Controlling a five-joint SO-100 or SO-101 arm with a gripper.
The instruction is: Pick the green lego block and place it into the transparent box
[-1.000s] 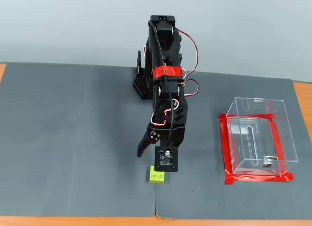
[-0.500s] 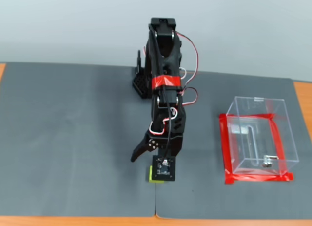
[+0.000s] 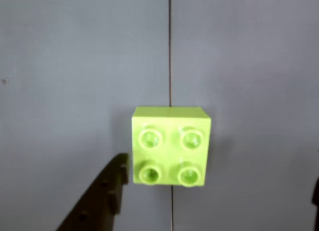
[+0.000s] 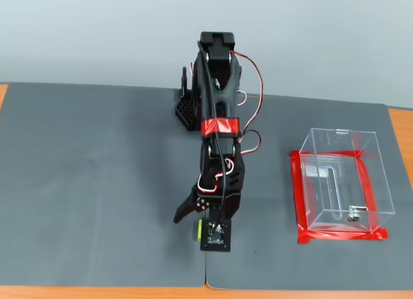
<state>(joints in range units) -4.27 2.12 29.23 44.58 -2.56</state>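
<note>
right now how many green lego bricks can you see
1. The green brick lies on the gray mat over the seam, under the open pincer; the clear box looks empty.

No readable text, labels or numbers anywhere.

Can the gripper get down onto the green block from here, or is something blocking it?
Probably yes. The gripper is open above the green block, one finger beside its left edge in the wrist view, nothing else near it on the mat.
</note>
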